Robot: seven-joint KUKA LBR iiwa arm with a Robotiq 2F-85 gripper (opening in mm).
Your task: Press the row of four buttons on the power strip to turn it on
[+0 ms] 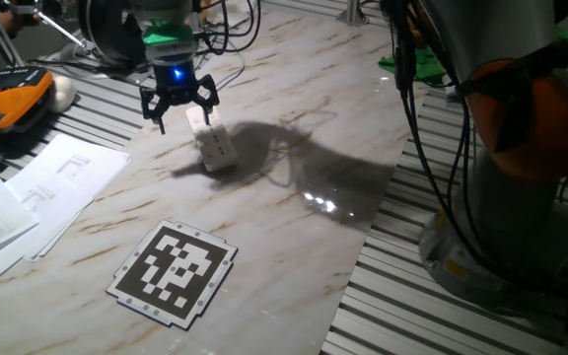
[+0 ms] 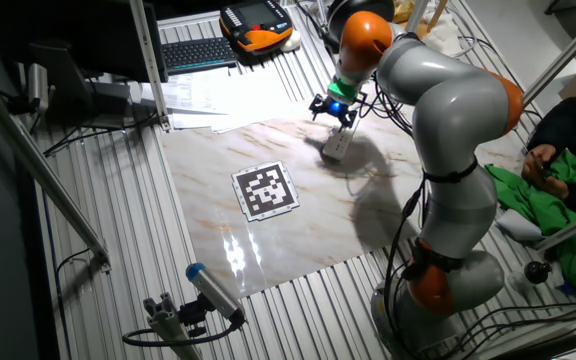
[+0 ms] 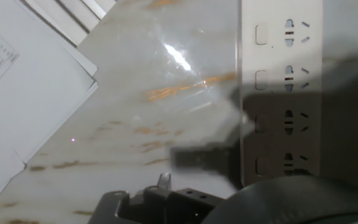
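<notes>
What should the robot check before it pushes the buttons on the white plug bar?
1. Power strip flat on the table: ok.
2. Gripper above the strip's end: ok.
3. Row of four buttons in sight in the hand view: ok.
4. Nothing lying on the buttons: ok.
5. Fingers open or shut: open.
6. Paper sheets away from the strip: ok.
</notes>
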